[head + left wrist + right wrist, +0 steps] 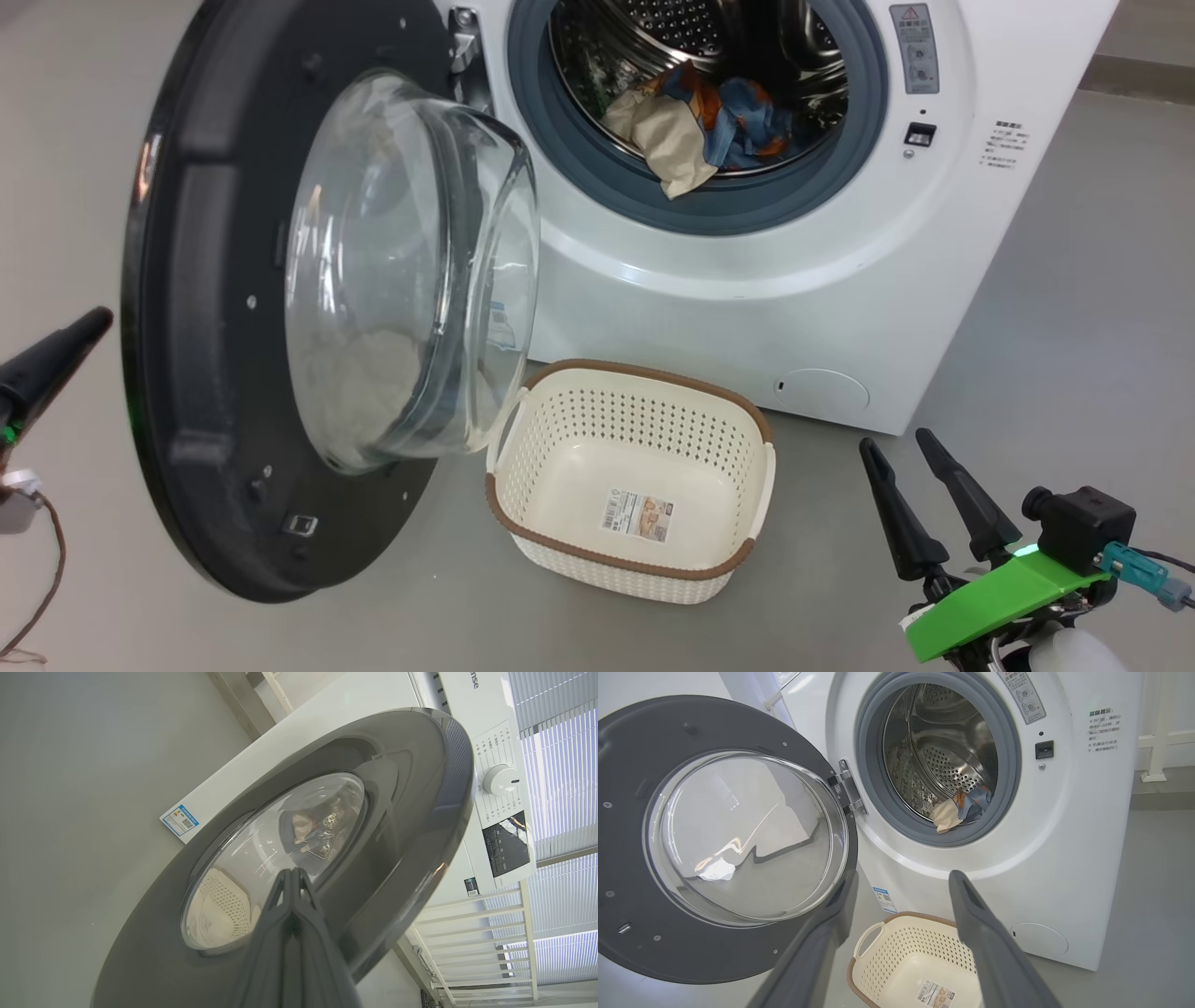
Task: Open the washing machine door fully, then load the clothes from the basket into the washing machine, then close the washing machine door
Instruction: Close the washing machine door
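Washing machine door: swung open on its hinge, left half of the head view, dark grey inner face toward the camera.
Glass bowl: clear, bulged out of the door centre, over the basket's left end in the head view.
Washing machine: white front-loader, upper centre to right of the frame, mouth uncovered.
Gasket: blue-grey ring around the steel drum.
Clothes: inside the drum at its lower front, blue and orange fabric; the beige cloth drooped over the gasket lip.
Basket: cream, brown rim, on the floor in front of the machine, lower centre; nothing in it but the label sticker.
Round flap: low on the machine front, right of the basket.
Left gripper: left edge of the head view, 2 fingers pressed together, grasping nothing, near the door's outer face; contact could not be told.
Right gripper: lower right, fingers spread wide, released, grasping nothing, clear of basket and machine.
Floor: plain grey.
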Tool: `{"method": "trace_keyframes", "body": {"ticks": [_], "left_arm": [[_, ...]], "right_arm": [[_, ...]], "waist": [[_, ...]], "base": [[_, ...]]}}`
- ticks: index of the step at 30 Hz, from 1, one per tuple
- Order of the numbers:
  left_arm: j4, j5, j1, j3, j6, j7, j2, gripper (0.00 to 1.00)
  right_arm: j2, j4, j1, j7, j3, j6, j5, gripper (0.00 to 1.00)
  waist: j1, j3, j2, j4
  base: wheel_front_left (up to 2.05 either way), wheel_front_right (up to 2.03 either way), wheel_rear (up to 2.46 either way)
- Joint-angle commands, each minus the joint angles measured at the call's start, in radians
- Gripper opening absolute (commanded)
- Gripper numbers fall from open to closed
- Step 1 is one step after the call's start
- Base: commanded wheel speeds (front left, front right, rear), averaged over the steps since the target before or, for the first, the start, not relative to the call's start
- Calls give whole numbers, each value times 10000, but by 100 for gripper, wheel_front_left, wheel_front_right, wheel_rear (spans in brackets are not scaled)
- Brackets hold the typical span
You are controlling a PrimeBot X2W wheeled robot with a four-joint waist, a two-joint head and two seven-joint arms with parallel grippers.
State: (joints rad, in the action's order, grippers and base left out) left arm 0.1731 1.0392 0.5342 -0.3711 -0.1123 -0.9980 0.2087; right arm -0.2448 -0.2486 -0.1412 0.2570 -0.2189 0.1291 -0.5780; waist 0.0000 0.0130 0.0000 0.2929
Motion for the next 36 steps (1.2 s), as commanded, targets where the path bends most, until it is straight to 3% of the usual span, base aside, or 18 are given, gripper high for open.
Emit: {"method": "trace_keyframes", "body": {"ticks": [1,3,7,15,22,29,36], "left_arm": [[-197,-104,205,-309,157,111,512,70],[-176,-178,199,-320,290,278,554,100],[-166,-301,188,-372,574,683,587,100],[-771,-685,-511,-300,1568,1464,634,100],[-1645,-1384,-1405,-252,2170,2765,621,100],[-2333,-2186,-2429,234,2384,4194,573,100],[-2700,-3033,-3629,1018,2425,6521,786,100]], "right_arm": [[-40,217,80,48,-239,16,-118,100],[-40,205,87,48,-259,16,-121,100],[-4,231,124,48,-265,16,-89,100],[7,253,216,48,-266,16,-85,100],[-1,283,235,48,-265,16,-86,100],[-15,339,211,48,-190,16,-50,100],[-56,375,179,48,-153,16,-48,100]], "waist": [[0,-53,0,100],[0,-75,0,167],[0,-109,0,285],[0,-142,0,460],[0,-144,0,614],[0,-58,0,755],[0,-8,0,835]], "base": [[0,0,0],[0,0,0],[0,0,0],[0,0,0],[0,0,0],[0,0,0],[0,0,0]]}}
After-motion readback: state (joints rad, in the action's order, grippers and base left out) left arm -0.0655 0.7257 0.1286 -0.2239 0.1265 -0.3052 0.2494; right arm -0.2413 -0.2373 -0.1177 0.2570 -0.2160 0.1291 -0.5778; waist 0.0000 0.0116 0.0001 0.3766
